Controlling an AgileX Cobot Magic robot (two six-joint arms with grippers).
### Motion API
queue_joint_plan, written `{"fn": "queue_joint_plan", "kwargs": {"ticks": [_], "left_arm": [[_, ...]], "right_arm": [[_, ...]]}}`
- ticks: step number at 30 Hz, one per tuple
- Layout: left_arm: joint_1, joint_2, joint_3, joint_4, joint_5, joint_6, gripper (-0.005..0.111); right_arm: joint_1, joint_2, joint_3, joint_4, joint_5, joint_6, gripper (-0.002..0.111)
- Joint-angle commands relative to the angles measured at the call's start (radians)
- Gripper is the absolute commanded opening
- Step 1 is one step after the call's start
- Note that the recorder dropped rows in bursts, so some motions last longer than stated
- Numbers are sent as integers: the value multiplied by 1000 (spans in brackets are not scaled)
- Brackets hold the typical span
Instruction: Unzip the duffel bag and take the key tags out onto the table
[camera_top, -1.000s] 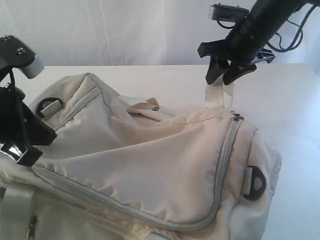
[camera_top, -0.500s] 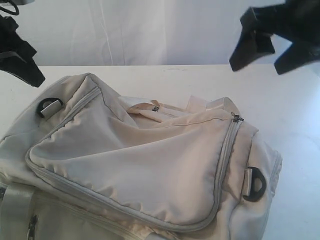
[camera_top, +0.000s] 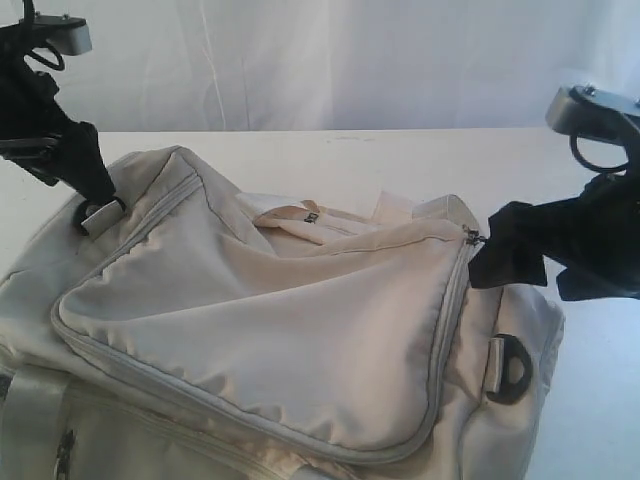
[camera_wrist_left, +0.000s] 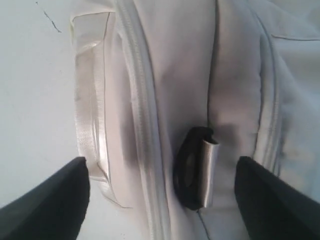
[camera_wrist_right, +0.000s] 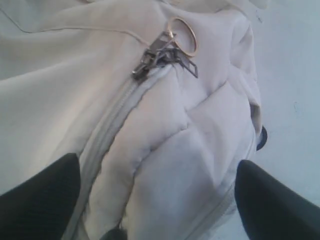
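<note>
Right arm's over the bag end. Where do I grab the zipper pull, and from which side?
Grip the metal ring on the zipper pull: it juts out, tilted off the fabric, so it is likely the easiest part to pinch. Come down from above with the open right pincer, closing across the ring.

From where I stand the duffel bag (camera_top: 280, 330) is plain cream all over, no print, with its zipper tape (camera_top: 445, 320) a pale grey line round the flap. One D-ring (camera_top: 510, 372) and the other D-ring (camera_top: 97, 212) are both black, each on a pale, faintly shiny webbing loop (camera_wrist_left: 207, 172). The zip pulls (camera_wrist_right: 160, 52) are dull grey metal and carry a brassy gold ring (camera_wrist_right: 182, 36). The table (camera_top: 400, 160) is white, the draped cloth (camera_top: 300, 60) white too. The left gripper (camera_top: 72, 165) and right gripper (camera_top: 545, 265) are black, their pads (camera_wrist_right: 40, 200) finely ribbed
</note>
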Motion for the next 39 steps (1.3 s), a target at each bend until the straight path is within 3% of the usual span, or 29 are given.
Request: {"fn": "queue_joint_plan", "kwargs": {"ticks": [1,3,5,9,10,18,28,34,39], "left_arm": [[0,42,-7,-4,22,-18,65],[0,65,-7,-4,29,-32,54],[0,79,-7,-4,40,-52,41],[0,89,-7,-4,84,-70,4],[0,89,-7,-4,92,-70,0],[0,49,-7,-9,131,-99,0],[0,-32,39,-21,150,-143,0],[0,-91,178,-21,51,-143,0],[0,-117,220,-26,-16,-143,0]], "right_arm": [[-3,43,21,13,-51,-26,78],[-3,65,21,13,-53,-39,75],[-3,88,21,13,-55,-41,63],[-3,128,9,-20,-106,-88,12],[-3,132,0,-41,-124,-93,1],[-3,228,-255,-331,-90,25,0],[-3,439,-483,-333,-21,4,0],[-3,502,-566,-329,60,4,0],[-3,502,-566,-296,112,11,0]]}}
